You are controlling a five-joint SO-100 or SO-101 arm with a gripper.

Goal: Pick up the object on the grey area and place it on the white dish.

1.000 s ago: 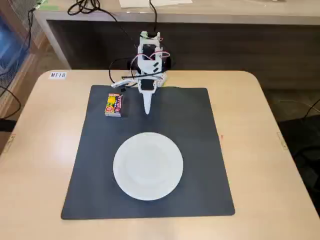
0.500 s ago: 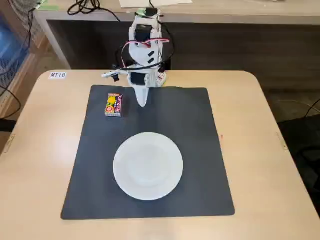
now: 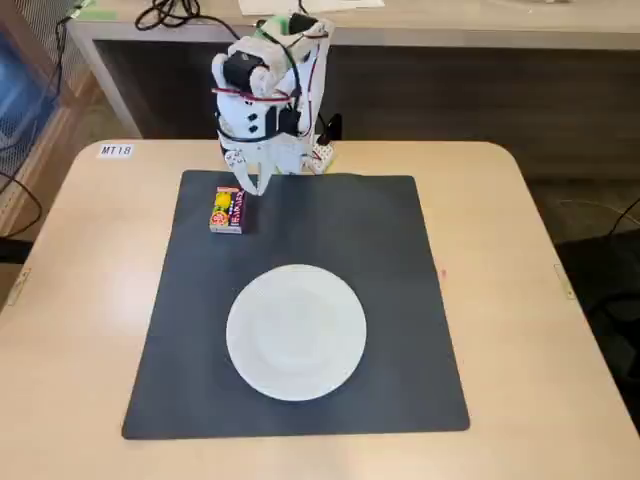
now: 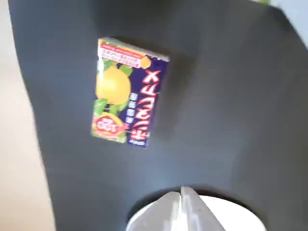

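Observation:
The yellow packet (image 3: 226, 210) lies flat on the dark grey mat (image 3: 390, 230), near its far left corner. The white plate (image 3: 296, 332) sits on the mat, front of centre, and holds nothing. My gripper (image 3: 251, 184) hangs over the mat's far edge, just right of the packet and not touching it. In the wrist view the packet (image 4: 129, 94) lies up and left of my gripper (image 4: 181, 208), whose fingers are pressed together and hold nothing. The mat (image 4: 231, 96) fills that view, and the plate's rim (image 4: 238, 217) shows behind the fingertips.
The beige tabletop (image 3: 520, 300) surrounds the mat on all sides. A label reading MT18 (image 3: 116, 150) is stuck at the table's far left. A second desk with cables (image 3: 170, 14) stands behind the arm's base (image 3: 275, 90).

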